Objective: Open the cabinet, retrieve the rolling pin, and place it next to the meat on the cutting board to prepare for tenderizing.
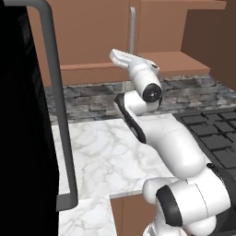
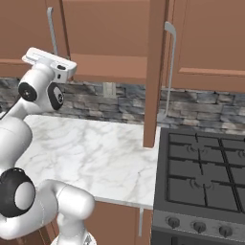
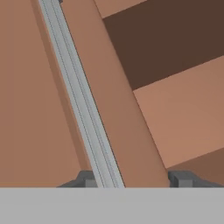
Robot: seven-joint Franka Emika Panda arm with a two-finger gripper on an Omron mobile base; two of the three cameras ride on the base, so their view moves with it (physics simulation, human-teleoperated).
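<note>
Brown wall cabinet (image 1: 92, 32) above the marble table (image 1: 101, 152).
My fingers (image 3: 135, 179) straddle its silver bar handle (image 3: 78, 100), part-open, grip unclear; handle runs lengthwise between them.

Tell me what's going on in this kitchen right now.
A white robot arm is reaching up to the brown wall cabinet above the marble counter. In the hand view, its gripper sits right at a door's silver bar handle, the handle running just inside the left fingertip, and no firm grip is visible yet. Another cabinet door beside the stove already stands open.
</note>
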